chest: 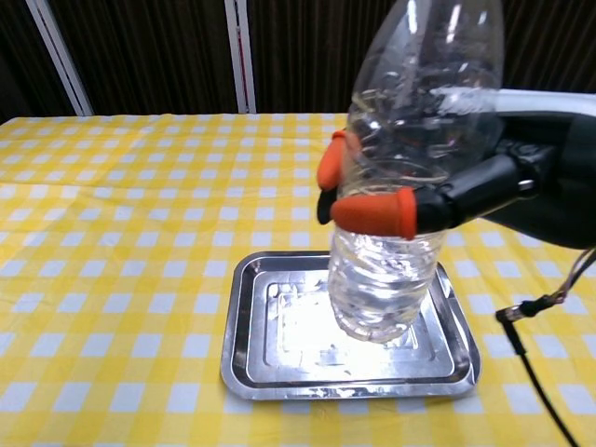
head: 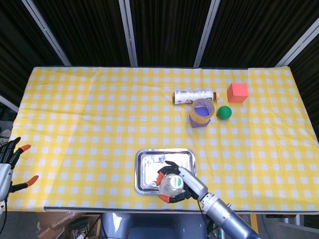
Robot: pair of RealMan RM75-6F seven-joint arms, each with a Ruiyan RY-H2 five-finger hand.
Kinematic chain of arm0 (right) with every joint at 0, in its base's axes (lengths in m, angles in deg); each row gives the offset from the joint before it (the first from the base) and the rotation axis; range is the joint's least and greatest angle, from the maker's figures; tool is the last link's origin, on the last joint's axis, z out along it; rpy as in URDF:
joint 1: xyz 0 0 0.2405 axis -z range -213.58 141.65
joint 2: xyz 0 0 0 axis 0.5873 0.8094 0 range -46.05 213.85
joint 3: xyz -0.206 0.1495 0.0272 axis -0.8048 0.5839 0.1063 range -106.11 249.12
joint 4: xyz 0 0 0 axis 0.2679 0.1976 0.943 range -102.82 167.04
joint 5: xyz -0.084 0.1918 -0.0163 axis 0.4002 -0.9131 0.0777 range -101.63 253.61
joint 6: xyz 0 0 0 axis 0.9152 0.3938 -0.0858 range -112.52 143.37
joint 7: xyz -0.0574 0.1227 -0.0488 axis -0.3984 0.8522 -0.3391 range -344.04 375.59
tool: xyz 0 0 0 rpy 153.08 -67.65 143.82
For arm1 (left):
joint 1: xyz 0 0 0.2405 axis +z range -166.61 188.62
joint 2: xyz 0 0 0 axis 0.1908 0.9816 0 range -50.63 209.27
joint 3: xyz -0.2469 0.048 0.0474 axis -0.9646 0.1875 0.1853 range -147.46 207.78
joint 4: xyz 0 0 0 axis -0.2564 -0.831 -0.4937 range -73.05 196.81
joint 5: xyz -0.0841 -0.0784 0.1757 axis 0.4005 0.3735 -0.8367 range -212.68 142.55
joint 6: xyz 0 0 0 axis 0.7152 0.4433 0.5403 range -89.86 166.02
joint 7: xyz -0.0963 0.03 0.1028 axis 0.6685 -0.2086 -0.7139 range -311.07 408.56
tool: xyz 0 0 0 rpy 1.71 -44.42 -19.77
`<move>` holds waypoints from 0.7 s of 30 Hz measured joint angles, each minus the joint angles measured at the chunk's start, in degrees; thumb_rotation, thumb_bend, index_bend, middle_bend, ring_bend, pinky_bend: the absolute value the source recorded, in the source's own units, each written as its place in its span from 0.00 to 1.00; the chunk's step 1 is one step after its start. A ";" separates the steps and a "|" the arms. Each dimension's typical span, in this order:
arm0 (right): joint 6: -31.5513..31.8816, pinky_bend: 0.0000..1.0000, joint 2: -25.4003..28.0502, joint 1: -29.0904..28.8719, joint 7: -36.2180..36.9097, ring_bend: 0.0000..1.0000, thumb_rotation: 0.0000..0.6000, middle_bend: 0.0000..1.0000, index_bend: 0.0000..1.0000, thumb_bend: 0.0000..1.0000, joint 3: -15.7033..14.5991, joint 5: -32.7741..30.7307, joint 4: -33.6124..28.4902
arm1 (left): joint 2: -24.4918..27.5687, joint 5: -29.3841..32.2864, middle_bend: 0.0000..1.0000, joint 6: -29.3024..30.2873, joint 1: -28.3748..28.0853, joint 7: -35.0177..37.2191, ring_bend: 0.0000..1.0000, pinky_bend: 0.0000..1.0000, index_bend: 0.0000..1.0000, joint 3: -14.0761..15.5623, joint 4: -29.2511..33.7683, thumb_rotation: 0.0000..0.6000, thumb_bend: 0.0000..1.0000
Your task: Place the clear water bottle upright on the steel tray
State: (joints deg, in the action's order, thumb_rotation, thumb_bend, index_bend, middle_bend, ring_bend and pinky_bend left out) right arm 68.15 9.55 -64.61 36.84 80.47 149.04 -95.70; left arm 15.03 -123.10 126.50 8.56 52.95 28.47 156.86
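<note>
1. Nearest to the front edge of the table, the right hand (chest: 484, 191) with orange fingertips (chest: 372, 210) grips the clear plastic water bottle (chest: 405, 158) around its middle; the fingers are closed around the body of the bottle.
2. The bottle is upright and has some water in its lower part. Its base is over the right half of the shiny rectangular steel tray (head: 149, 167). The base is well above the tray floor; it does not touch.
3. In the head view, the green and white cap of the bottle (head: 175, 182) shows from above, at about 5 o'clock from the tray centre.
4. The tray lies on the yellow and white checked tablecloth (head: 89, 114), near the front edge.
5. At the far left, about 9 o'clock from the tray, the left hand (head: 6, 167) is beside the table edge. Its fingers are spread apart and it holds nothing.
6. Further back, at about 1 o'clock from the tray, a roll of brownish tape (head: 202, 110) sits on a purple block (head: 198, 122).
7. Just right of it is a small green ball (head: 224, 112).
8. Behind them, a white labelled bottle (head: 194, 95) lies on its side, and a red cube (head: 238, 92) stands at its 3 o'clock.
</note>
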 measured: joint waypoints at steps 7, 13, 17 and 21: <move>3.72 0.00 -1.99 0.19 -3.34 0.26 1.00 0.65 0.75 0.59 -0.22 -6.31 1.96 | -0.18 0.21 0.01 -0.22 -0.10 -0.58 0.00 0.00 0.18 -0.06 0.01 1.00 0.18; 4.72 0.00 -1.72 1.93 -0.43 0.26 1.00 0.65 0.75 0.59 -0.85 -5.68 7.51 | -0.81 0.13 0.00 -0.58 -0.28 -2.27 0.00 0.00 0.18 0.09 0.09 1.00 0.18; 5.37 0.00 -3.39 2.83 0.54 0.26 1.00 0.65 0.75 0.60 -1.59 -4.85 11.78 | -1.21 0.35 0.01 -0.84 -0.38 -3.06 0.00 0.00 0.18 0.09 0.03 1.00 0.18; 5.80 0.00 -5.76 3.83 2.42 0.26 1.00 0.65 0.75 0.59 -2.58 -3.55 15.17 | -1.45 0.74 0.01 -1.24 -0.54 -3.39 0.00 0.00 0.18 0.00 -0.17 1.00 0.18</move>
State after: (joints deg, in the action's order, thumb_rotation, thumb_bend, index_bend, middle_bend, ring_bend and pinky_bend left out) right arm 73.95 3.79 -60.78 39.26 77.89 145.48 -80.53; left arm 13.57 -122.36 125.25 8.02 49.57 28.47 156.69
